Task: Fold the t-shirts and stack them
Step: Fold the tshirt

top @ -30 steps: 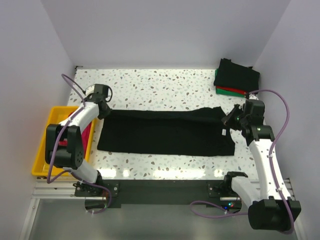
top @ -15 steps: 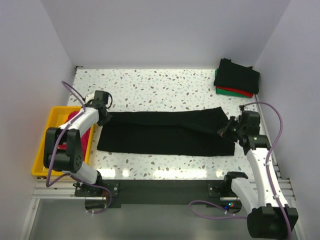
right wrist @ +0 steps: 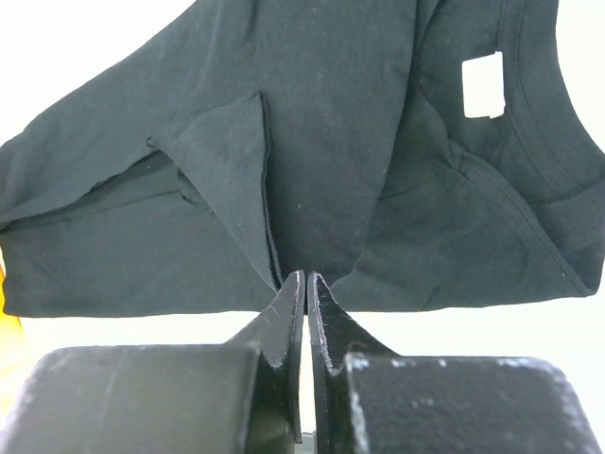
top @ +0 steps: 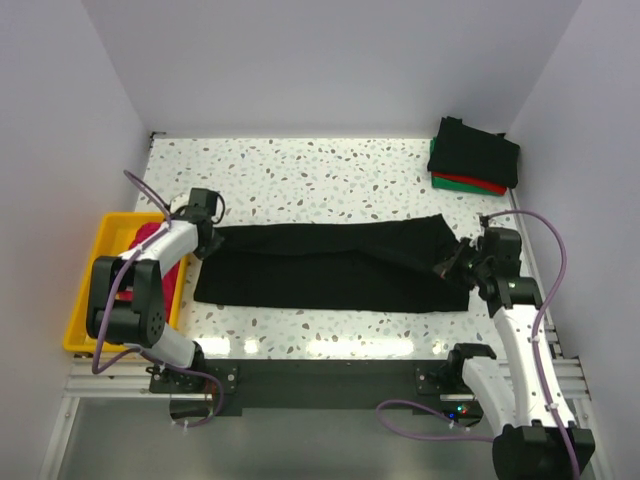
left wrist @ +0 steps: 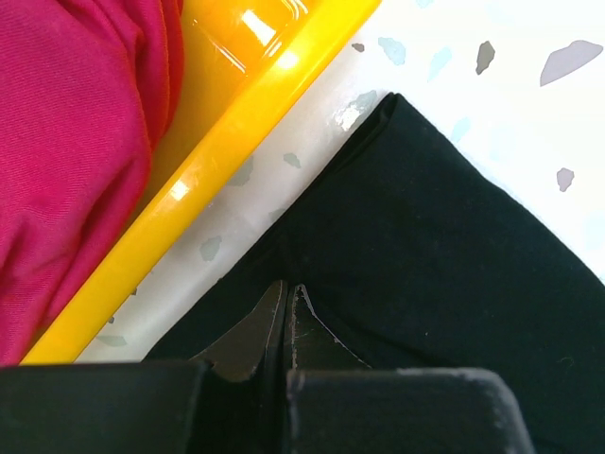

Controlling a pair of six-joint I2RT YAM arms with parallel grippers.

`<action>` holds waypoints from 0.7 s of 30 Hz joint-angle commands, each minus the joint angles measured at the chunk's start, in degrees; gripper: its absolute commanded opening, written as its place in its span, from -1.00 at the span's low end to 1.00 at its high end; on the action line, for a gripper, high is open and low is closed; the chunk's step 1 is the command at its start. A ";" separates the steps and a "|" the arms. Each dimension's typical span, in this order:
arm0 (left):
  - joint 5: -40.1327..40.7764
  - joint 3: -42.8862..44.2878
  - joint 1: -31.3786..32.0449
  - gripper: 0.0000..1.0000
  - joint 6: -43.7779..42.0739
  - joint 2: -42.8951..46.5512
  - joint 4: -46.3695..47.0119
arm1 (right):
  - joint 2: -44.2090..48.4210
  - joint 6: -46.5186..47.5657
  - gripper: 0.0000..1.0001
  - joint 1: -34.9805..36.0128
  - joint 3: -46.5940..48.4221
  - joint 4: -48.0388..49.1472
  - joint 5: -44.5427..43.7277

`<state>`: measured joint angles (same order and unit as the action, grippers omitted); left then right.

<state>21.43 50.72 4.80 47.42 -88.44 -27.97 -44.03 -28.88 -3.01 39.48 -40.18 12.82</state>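
A large black t-shirt lies as a long band across the middle of the table. My left gripper is shut on its left end, right beside the yellow tray. In the left wrist view the shut left gripper pinches the black t-shirt. My right gripper is shut on the shirt's right end. The right wrist view shows the right gripper pinching a fold of the black t-shirt, with its white neck tag facing up. A magenta t-shirt lies in the tray.
The yellow tray stands at the table's left edge, its rim close to my left fingers. A folded stack of black over green and red t-shirts sits in the back right corner. White walls enclose the table.
Both grippers have moved toward the near edge with the shirt's far edge in them, the right one more. The black band has become narrower and its right end now overlaps itself.
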 commanded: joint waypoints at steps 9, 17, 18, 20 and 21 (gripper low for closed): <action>2.30 0.08 -1.11 -1.00 1.54 3.45 1.07 | 4.13 -0.30 -1.00 0.02 -0.64 -4.29 1.95; 1.51 -3.96 -1.19 -0.67 3.20 7.23 2.74 | 4.30 0.76 -0.70 0.02 -1.60 -4.82 6.95; 1.42 -4.83 -1.19 -0.57 3.47 7.67 2.92 | 4.83 0.93 -0.46 0.02 -1.60 -4.47 7.22; 1.16 -5.63 -1.19 -0.38 3.82 9.42 3.44 | 5.18 1.37 -0.24 0.02 -1.69 -3.76 7.83; 0.90 -6.41 -1.19 -0.30 3.82 10.04 3.62 | 5.10 1.37 -0.07 0.02 -1.60 -3.24 7.92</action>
<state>21.43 45.69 4.12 49.36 -81.38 -27.38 -39.94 -28.56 -3.01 37.85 -43.77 17.67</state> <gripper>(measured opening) 0.321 0.408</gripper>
